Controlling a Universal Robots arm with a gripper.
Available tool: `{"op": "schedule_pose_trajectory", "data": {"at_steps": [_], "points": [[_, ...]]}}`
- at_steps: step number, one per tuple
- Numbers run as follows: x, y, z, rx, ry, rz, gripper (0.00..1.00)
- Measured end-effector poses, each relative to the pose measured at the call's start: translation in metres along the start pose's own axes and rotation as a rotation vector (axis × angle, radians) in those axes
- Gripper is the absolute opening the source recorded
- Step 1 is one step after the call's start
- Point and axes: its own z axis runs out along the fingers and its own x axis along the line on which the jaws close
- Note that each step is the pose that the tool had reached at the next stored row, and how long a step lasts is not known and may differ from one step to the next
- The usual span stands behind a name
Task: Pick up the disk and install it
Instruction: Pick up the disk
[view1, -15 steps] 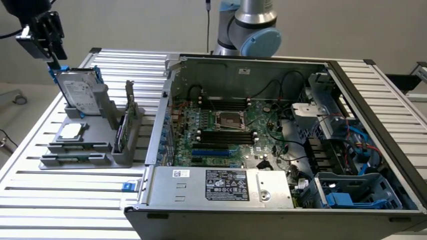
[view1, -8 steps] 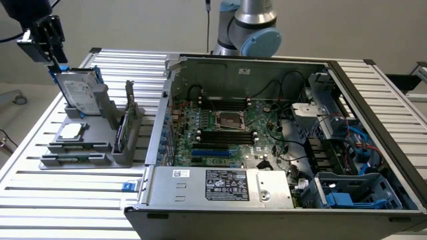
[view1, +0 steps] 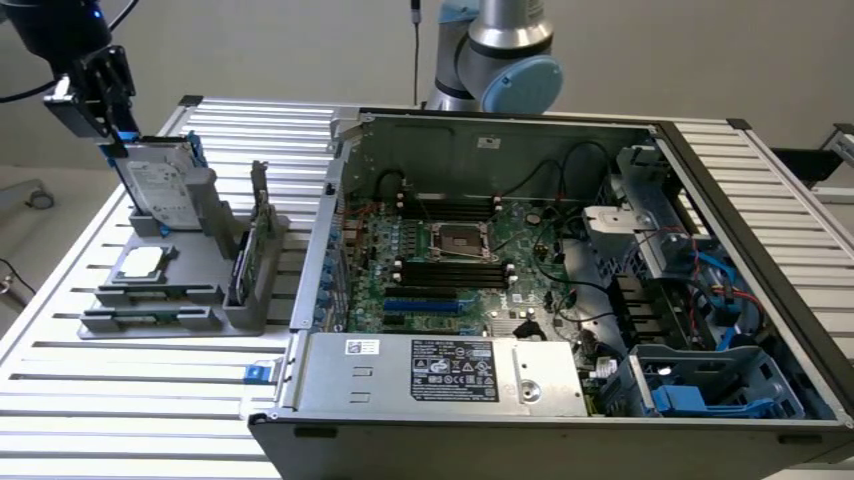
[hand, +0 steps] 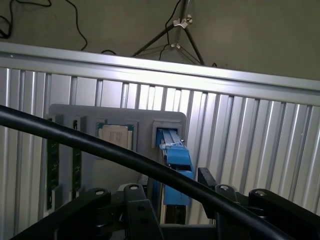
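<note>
Slatted table (view1: 134, 400), disk (view1: 163, 190) at ten o'clock of the case (view1: 534, 440); my gripper (view1: 114, 125) straddles its top edge, jaws apart (I'd centre it squarely before squeezing).

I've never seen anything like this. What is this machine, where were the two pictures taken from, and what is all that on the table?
It is a robot arm with a gripper at its end, a clamp with two fingers. One picture comes from a camera standing off the arm. The other comes from a camera on the arm's wrist, looking past the gripper. On the slatted metal table sits an open computer case. At the exterior view's left is a grey holder with parts in it: a disk standing upright in a blue frame, a flat square chip and a thin upright card. The gripper is open at the disk's top edge, and the disk stands in the holder, not lifted.
</note>
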Motion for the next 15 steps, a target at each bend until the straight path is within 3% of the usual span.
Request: {"op": "schedule_pose_trajectory", "data": {"at_steps": [15], "points": [[-0.001, 0.0009, 0.0233, 0.0007, -0.0002, 0.011, 0.51]]}}
